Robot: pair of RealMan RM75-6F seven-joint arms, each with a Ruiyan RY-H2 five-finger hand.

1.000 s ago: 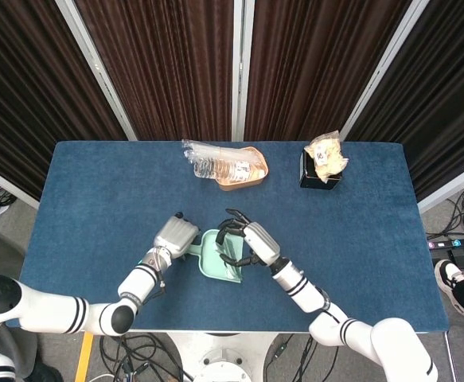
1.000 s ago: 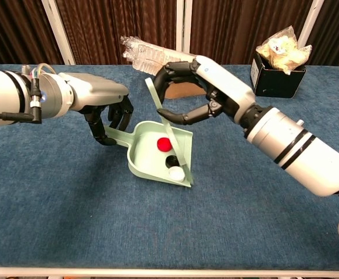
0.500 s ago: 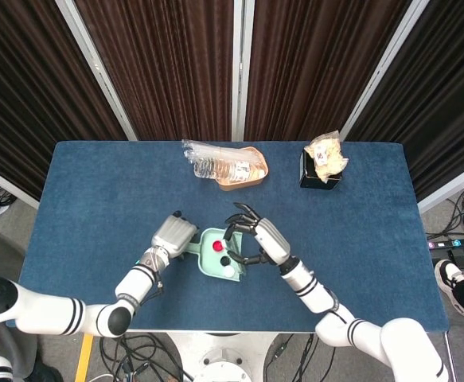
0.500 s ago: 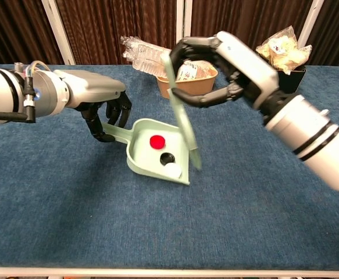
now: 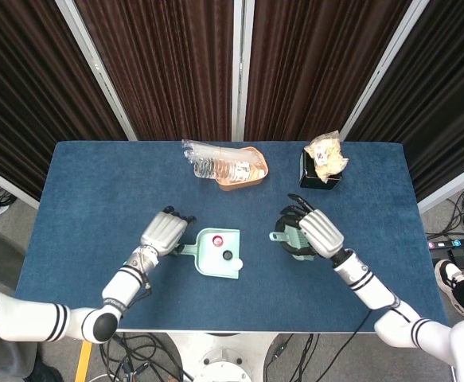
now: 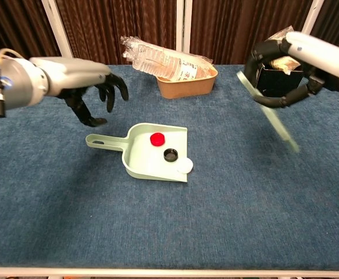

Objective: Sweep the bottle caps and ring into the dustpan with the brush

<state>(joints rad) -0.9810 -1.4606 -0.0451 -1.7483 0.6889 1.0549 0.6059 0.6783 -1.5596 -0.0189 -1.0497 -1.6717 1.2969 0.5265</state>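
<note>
The pale green dustpan [image 6: 135, 152] lies flat on the blue table, its handle pointing left; the head view shows the dustpan [image 5: 209, 261] at table centre. Inside it are a red cap [image 6: 156, 139] and a black ring [image 6: 170, 154]; a white cap [image 6: 184, 165] sits on its right edge, partly sticking out. My left hand [image 6: 85, 78] hovers above and behind the handle with fingers spread, holding nothing; from above, the left hand [image 5: 164, 231] sits just left of the pan. My right hand [image 6: 302, 49] grips the green brush [image 6: 271, 122], lifted well to the right of the pan, with the right hand [image 5: 315, 231] and brush [image 5: 282, 235] also in the head view.
A brown tray [image 6: 184, 86] with crushed plastic bottles [image 6: 157, 61] stands at the back centre. A black box [image 6: 277, 81] holding a snack bag sits at the back right, just behind my right hand. Dark curtains close off the far side.
My left hand let go of the dustpan handle and lifted away, fingers spread. The right hand carried the brush to the right. The pan now rests flat.
</note>
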